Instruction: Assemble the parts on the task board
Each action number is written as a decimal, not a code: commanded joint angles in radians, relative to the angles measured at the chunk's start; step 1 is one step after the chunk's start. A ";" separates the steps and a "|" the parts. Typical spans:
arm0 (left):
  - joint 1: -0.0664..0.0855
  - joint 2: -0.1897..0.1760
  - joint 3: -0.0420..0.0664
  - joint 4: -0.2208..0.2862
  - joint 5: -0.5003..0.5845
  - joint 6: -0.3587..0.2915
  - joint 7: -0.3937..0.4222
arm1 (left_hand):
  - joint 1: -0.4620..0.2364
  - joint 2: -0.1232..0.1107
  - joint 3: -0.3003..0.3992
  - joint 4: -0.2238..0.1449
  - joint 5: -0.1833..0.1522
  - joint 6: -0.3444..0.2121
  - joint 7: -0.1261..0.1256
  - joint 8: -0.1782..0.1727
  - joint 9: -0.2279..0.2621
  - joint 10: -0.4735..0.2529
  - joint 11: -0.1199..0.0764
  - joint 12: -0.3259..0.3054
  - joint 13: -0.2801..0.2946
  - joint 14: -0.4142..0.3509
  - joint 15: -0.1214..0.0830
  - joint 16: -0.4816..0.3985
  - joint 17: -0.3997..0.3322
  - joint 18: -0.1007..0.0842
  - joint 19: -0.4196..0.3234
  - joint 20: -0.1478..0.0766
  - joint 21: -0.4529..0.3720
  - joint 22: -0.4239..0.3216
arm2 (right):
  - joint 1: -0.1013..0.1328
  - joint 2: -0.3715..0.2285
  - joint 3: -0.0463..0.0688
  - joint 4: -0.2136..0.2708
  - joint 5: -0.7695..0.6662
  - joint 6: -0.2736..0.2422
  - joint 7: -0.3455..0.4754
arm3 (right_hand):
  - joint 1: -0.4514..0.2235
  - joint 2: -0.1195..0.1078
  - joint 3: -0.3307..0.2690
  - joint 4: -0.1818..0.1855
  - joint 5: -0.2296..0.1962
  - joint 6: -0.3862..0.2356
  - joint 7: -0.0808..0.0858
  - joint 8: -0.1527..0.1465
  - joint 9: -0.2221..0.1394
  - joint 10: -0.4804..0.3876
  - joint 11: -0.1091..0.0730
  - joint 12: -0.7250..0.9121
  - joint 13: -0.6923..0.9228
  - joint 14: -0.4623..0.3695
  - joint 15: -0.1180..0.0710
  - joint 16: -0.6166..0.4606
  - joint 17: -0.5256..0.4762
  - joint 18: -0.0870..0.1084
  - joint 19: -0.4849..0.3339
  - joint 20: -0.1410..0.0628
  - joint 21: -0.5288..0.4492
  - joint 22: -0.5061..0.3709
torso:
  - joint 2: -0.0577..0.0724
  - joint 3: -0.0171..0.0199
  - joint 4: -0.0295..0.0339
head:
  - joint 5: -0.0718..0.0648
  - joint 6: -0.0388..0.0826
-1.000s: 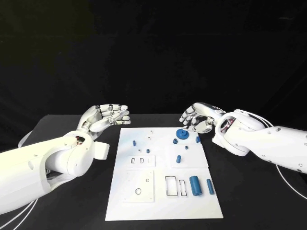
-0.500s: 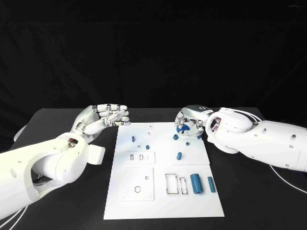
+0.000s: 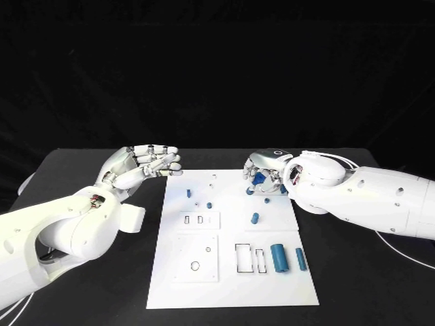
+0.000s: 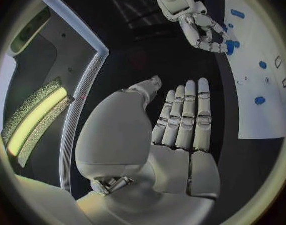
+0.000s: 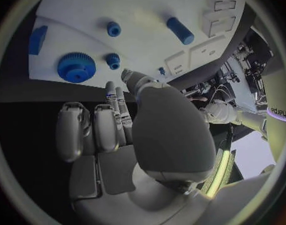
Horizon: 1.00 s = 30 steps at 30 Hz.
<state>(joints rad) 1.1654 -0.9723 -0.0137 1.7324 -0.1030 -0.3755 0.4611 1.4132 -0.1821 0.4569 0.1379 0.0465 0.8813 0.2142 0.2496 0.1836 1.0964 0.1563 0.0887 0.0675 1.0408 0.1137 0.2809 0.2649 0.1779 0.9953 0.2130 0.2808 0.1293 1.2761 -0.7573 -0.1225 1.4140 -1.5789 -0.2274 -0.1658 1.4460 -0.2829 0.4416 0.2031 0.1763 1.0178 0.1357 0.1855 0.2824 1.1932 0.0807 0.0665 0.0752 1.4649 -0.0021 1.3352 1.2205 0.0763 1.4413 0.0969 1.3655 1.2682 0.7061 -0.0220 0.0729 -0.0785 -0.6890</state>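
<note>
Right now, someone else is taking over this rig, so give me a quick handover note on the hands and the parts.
Left hand: open, empty, beside the board's far left corner.
Right hand: open above the board's far right, fingertips by the gear, not gripping it.
Two cylinders lie loose near the front right; small pieces farther back.
Done: nothing I can confirm. Left: gear and loose pieces.
</note>
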 commanded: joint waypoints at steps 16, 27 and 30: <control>0.005 -0.005 0.001 0.000 -0.002 0.023 0.000 | -0.007 -0.005 0.009 0.001 0.003 0.000 0.006 -0.004 -0.002 0.005 0.005 -0.007 -0.001 -0.009 0.002 -0.006 0.003 0.002 -0.006 0.002 -0.001 -0.002 | -0.012 0.009 -0.004 -0.019 -0.041 0.088 -0.038 | -0.011 -0.001 -0.005 0.006 -0.005 -0.004 0.000 -0.004 0.004 -0.008 -0.001 -0.003 0.001 0.056 0.000 0.011 0.005 -0.019 0.006 0.001 0.012 0.009 | 0.008 -0.0008 0.0076 | -0.004 -0.010; 0.006 -0.005 0.001 -0.001 -0.001 0.024 -0.002 | -0.007 -0.004 0.010 0.000 0.003 0.000 0.006 -0.004 -0.002 0.005 0.005 -0.007 -0.001 -0.009 0.002 -0.006 0.003 0.002 -0.007 0.002 -0.001 -0.002 | -0.016 0.018 -0.005 -0.024 -0.039 0.083 -0.034 | -0.002 0.019 0.018 0.013 -0.001 0.017 -0.004 0.008 0.018 0.015 -0.005 0.001 0.007 0.055 -0.004 0.027 0.015 -0.023 0.013 0.001 0.034 0.040 | 0.009 -0.0010 0.0120 | -0.004 -0.011; 0.006 -0.005 0.001 -0.002 -0.001 0.024 -0.002 | -0.007 -0.003 0.011 0.000 0.003 0.001 0.006 -0.004 -0.002 0.005 0.005 -0.008 0.000 -0.009 0.002 -0.007 0.004 0.002 -0.007 0.002 -0.001 -0.002 | -0.017 0.022 -0.005 -0.026 -0.038 0.080 -0.033 | -0.005 0.023 0.023 0.017 -0.002 0.020 -0.003 0.011 0.021 0.019 -0.005 0.000 0.008 0.054 -0.003 0.029 0.015 -0.024 0.014 0.001 0.037 0.045 | 0.009 -0.0019 0.0114 | -0.003 -0.012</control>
<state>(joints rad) 1.1697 -0.9781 -0.0134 1.7294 -0.1026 -0.3698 0.4550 1.4132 -0.1821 0.4625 0.1378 0.0465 0.8813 0.2141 0.2496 0.1829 1.0992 0.1592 0.0862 0.0676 1.0379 0.1166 0.2810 0.2672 0.1778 0.9952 0.2129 0.2808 0.1285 1.2606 -0.7373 -0.1267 1.3890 -1.6050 -0.1618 -0.2005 1.4423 -0.2682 0.4598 0.2180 0.1765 1.0330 0.1319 0.1933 0.3030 1.2063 0.0750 0.0665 0.0819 1.4648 -0.0021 1.3604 1.2353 0.0609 1.4486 0.0967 1.3994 1.3081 0.7147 -0.0233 0.0841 -0.0825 -0.7006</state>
